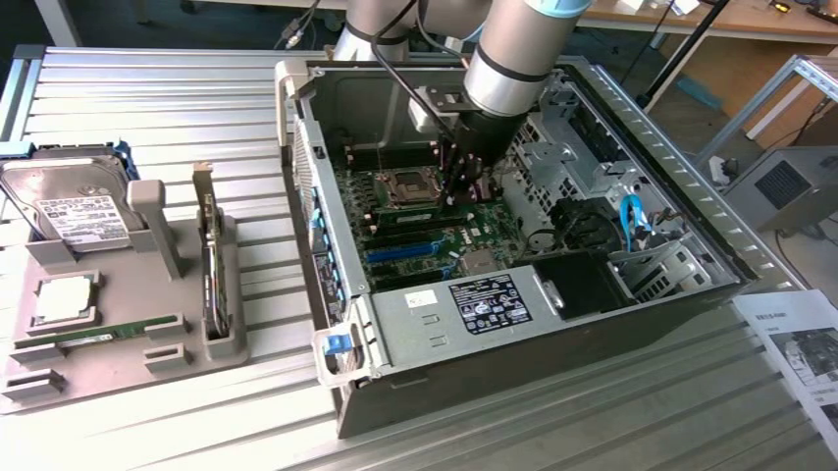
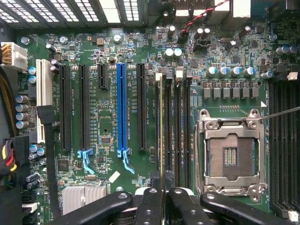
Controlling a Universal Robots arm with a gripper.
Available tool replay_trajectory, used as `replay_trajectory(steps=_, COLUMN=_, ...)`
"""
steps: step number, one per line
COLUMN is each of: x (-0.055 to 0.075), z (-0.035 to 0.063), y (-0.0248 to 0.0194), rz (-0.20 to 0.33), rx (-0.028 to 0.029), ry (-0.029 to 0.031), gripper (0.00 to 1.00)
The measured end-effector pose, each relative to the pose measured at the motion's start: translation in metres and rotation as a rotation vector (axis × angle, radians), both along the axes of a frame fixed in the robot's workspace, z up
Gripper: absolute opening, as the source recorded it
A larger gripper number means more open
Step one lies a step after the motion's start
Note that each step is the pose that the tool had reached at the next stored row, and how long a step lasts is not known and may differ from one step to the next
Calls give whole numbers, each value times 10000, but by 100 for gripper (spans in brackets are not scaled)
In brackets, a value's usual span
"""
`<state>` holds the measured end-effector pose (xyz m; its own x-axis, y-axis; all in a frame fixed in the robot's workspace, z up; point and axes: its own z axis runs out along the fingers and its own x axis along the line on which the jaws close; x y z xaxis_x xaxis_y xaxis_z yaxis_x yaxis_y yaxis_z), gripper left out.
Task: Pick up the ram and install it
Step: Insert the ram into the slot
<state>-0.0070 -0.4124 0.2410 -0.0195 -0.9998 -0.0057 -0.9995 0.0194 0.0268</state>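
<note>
Open computer case, motherboard inside. The gripper is clamped on the ram, which stands edge-on at a memory slot beside the empty processor socket. At the exterior view's left, a grey tray holds a hard drive and an upright expansion card. Both sit on a slatted metal table.

Bright even light, glare on table

The motherboard is green, with one blue slot among black ones. The gripper is black, the ram yellowish along its edge.
</note>
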Motion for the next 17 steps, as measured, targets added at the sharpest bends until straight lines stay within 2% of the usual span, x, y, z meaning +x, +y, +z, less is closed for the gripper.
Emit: replay_trajectory(steps=17, x=5, z=-22, y=0, rz=-1, rx=1, ry=2, gripper=12)
